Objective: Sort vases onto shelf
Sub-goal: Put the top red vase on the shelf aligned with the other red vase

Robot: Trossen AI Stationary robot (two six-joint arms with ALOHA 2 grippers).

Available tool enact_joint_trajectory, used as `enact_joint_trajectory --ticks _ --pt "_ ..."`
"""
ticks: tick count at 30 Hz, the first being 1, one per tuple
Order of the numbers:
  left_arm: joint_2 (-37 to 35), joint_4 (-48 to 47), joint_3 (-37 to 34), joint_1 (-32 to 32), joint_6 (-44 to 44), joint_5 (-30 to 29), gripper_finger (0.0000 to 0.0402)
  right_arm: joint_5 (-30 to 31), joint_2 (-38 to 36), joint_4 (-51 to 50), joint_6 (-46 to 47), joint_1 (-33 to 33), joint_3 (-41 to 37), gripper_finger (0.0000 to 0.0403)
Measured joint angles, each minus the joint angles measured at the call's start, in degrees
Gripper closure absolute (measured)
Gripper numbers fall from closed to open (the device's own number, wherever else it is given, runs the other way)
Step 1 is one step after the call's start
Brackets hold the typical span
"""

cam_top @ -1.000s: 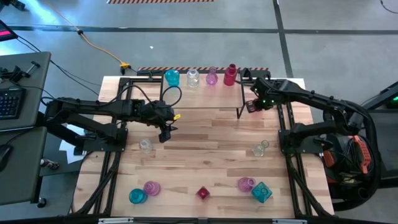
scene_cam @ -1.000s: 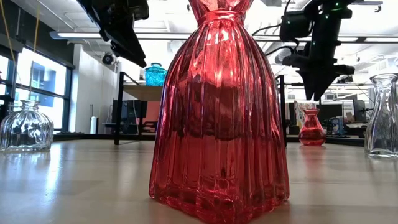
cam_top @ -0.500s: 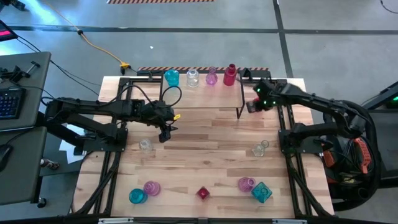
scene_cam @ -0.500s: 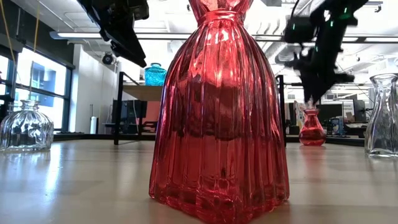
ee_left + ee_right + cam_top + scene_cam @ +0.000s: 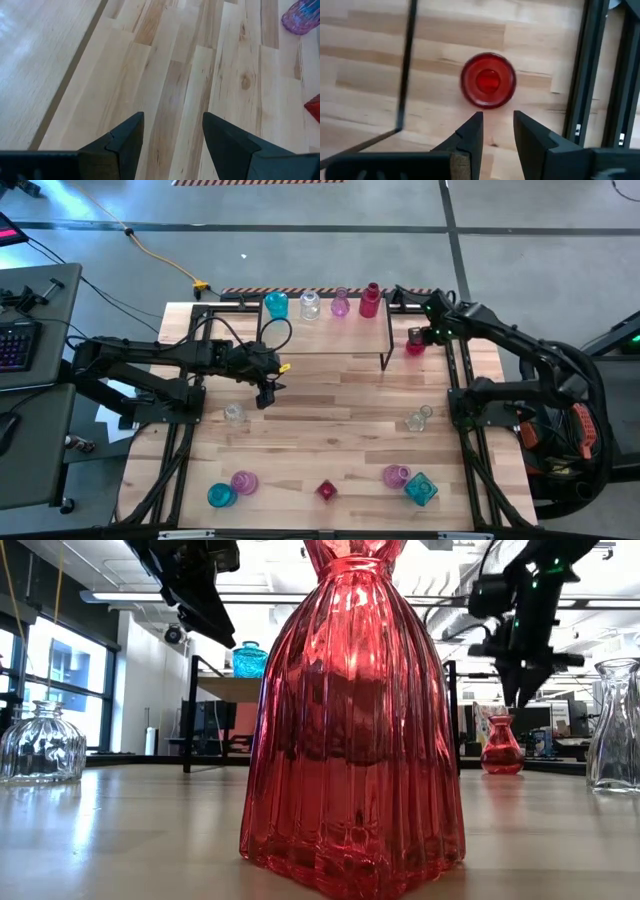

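**Right pincer over a red vase beside the shelf**

In front of the shelf's left end, the left pincer (image 5: 266, 392) hangs over bare worktop (image 5: 330, 410), fingers apart, empty; on the shelf stand four vases; just right of it, the right pincer (image 5: 415, 335) hovers above a red vase (image 5: 415, 346), fingers slightly apart, nothing gripped; a careless descent could strike the rim, tip the vase or knock the shelf's leg; no readable writing.
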Motion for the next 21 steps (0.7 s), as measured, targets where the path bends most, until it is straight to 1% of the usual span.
enact_joint_trajectory --ticks 5,8,12,17,19,21 --pt "0.0 -0.02 0.0 0.0 0.0 0.0 0.0209 0.06 1.44 2.15 -0.43 -2.77 -1.3 0.0314" --pt "0.0 -0.01 0.0 -0.01 0.0 0.0 0.0209 -0.97 2.12 4.42 -1.22 -3.92 -1.91 0.0314" --pt "0.0 -0.02 0.0 -0.02 0.0 0.0 0.0209 -1.33 3.18 6.27 -1.87 -4.76 -2.08 0.0314" --pt "0.0 -0.02 0.0 -0.01 0.0 0.0 0.0209 -1.3 5.39 6.17 -2.41 -5.14 -2.08 0.0314" --pt "0.0 -0.02 0.0 0.0 0.0 0.0 0.0209 -1.32 6.62 6.55 -3.19 -5.14 -2.08 0.0318" --pt "0.0 -0.02 0.0 0.0 0.02 0.0 0.0209 -1.32 7.49 7.14 -3.39 -5.14 -2.08 0.0331"
